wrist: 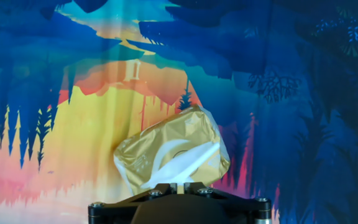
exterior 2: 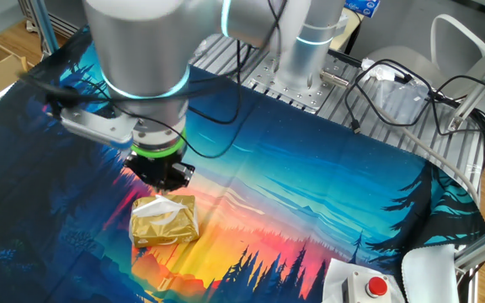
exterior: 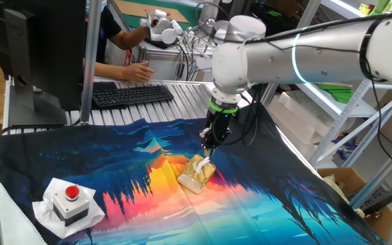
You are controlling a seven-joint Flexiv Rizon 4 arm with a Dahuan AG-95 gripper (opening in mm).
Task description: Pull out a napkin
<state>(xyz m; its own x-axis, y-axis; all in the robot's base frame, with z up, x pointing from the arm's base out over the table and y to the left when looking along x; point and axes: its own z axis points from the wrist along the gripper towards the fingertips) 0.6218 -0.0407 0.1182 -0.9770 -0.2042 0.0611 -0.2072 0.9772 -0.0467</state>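
The tan-yellow tissue packet [exterior: 196, 175] lies on the colourful cloth near the table's middle; it also shows in the other fixed view [exterior 2: 165, 221] and the hand view [wrist: 163, 146]. A white napkin [wrist: 188, 162] rises out of its slot as a strip up to my gripper [wrist: 179, 185]. The gripper [exterior: 207, 148] hangs straight above the packet, its tip just over it [exterior 2: 167, 183]. Its jaws stand almost together with the white strip between them. In the fixed views the napkin shows as a small white peak [exterior: 203, 162] on top of the packet [exterior 2: 169, 207].
A grey box with a red button [exterior: 70, 199] sits on a white pad at the cloth's front left corner [exterior 2: 369, 286]. A keyboard [exterior: 131, 93], a monitor [exterior: 39, 47] and a person's hand [exterior: 135, 70] are at the back. Cables [exterior 2: 402, 93] lie by the arm's base.
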